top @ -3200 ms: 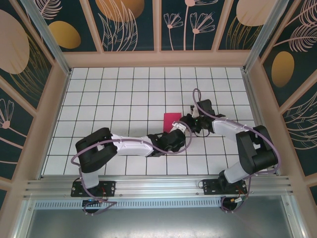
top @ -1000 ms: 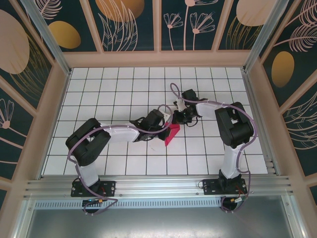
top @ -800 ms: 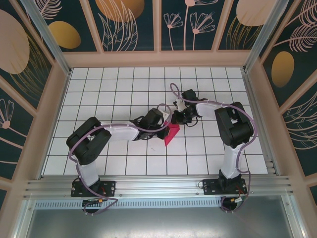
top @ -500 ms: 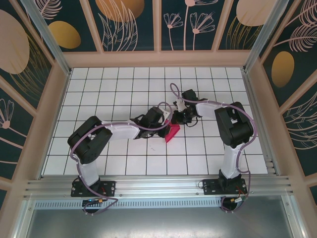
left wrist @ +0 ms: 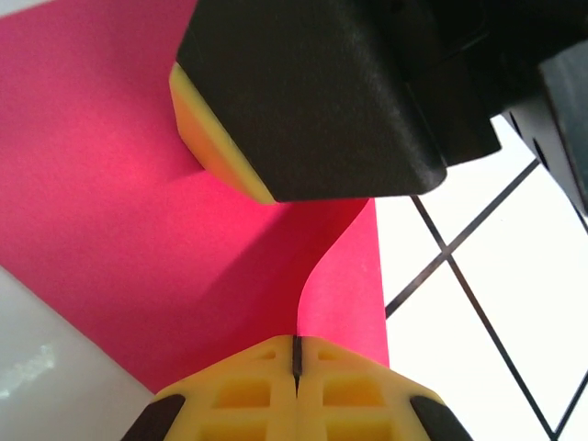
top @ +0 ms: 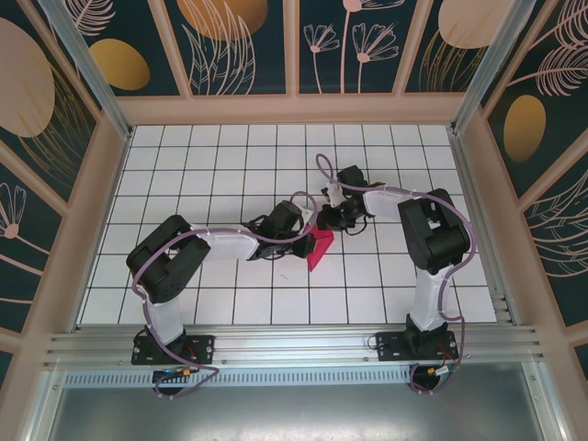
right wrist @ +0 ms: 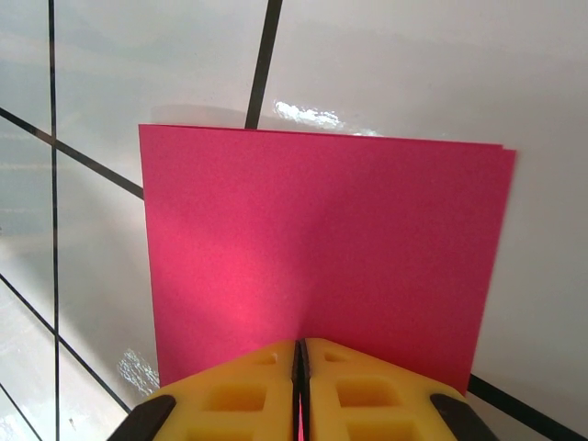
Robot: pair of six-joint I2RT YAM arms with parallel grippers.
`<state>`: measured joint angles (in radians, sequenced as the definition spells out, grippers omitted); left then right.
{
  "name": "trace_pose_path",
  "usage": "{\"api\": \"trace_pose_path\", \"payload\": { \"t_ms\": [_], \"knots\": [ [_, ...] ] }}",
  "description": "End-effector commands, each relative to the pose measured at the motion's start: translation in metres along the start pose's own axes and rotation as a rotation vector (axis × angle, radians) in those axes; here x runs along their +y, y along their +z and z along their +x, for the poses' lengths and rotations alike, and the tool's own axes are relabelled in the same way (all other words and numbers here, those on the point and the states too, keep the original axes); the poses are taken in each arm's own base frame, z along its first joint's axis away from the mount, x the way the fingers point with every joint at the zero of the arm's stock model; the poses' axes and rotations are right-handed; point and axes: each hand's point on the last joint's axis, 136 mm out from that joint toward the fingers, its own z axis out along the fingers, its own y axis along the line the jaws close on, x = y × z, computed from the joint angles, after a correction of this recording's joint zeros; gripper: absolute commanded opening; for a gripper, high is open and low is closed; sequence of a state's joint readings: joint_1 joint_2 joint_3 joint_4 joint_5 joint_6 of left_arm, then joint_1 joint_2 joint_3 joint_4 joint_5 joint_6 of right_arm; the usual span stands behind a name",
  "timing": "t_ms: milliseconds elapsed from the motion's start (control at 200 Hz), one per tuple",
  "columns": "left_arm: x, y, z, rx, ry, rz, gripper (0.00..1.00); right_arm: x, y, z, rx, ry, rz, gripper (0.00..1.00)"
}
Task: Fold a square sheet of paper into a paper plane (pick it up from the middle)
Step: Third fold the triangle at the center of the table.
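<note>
My left gripper (left wrist: 296, 347) is clenched on one edge of the folded pink sheet of paper (right wrist: 322, 239). My right gripper (right wrist: 300, 349) is over another edge, facing it. The sheet is near the middle of the white grid table (top: 230, 165).

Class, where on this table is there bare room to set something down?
Free: far tile rows along the back wall; near row along the front rail. Crowded: centre, where left gripper pinches the pink paper and right gripper is over it.

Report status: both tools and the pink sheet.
Left tool shut on the folded pink sheet. Right tool slightly open over it. Tools crowd each other closely at the sheet.
</note>
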<state>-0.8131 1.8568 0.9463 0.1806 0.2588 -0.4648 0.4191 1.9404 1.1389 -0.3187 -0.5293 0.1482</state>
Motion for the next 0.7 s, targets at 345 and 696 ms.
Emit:
{"api": "trace_pose_path", "payload": {
  "t_ms": [345, 696],
  "knots": [
    [0.012, -0.007, -0.001, -0.048, -0.046, -0.042, 0.05, 0.005, 0.004, 0.007, 0.027, 0.016, -0.019, 0.12],
    [0.013, -0.004, -0.001, -0.052, -0.028, -0.039, 0.06, 0.006, 0.005, 0.006, 0.026, 0.020, -0.026, 0.12]
  ]
}}
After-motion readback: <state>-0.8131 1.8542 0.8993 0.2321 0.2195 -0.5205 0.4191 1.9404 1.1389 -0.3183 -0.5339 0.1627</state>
